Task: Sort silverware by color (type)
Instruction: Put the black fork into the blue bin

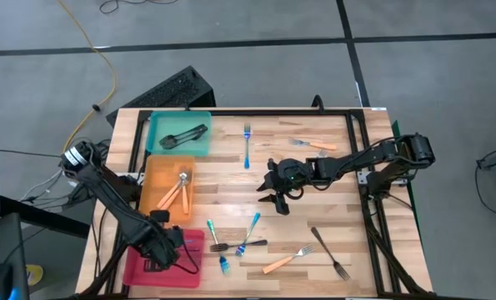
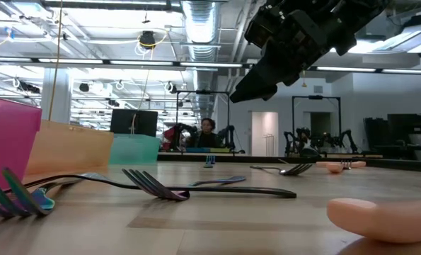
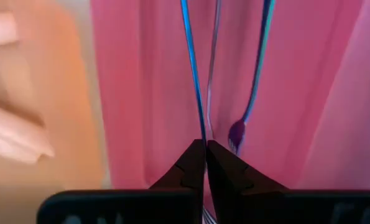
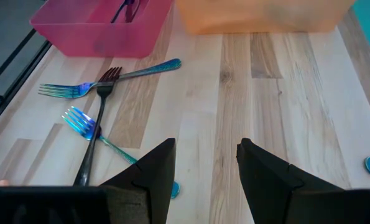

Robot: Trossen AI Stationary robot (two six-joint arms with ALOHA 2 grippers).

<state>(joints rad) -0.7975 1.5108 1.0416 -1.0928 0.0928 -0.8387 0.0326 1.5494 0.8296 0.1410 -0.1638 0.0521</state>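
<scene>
Left hand [image 3: 206, 149] pinched shut over pink tray [image 1: 139, 267]; right hand [image 4: 206, 165] open above bench [image 1: 314, 183].
Visible at left wrist: blue fork handles [image 3: 194, 74], one held, others seemingly lying in tray.

Forks lie scattered flat on the wooden table: a blue-handled fork [image 1: 247, 146] at upper centre, an orange-handled fork [image 1: 312, 145] to its right, crossed blue and dark forks [image 1: 235, 242] at lower centre, and a dark fork [image 1: 330, 253] at lower right.

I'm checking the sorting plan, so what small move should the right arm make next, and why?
Probably lower the right gripper, its jaws open and empty above the table, toward the blue-handled fork lying just ahead of it and crossed by a dark fork. The left gripper is shut, holding a blue fork above the pink tray.
</scene>
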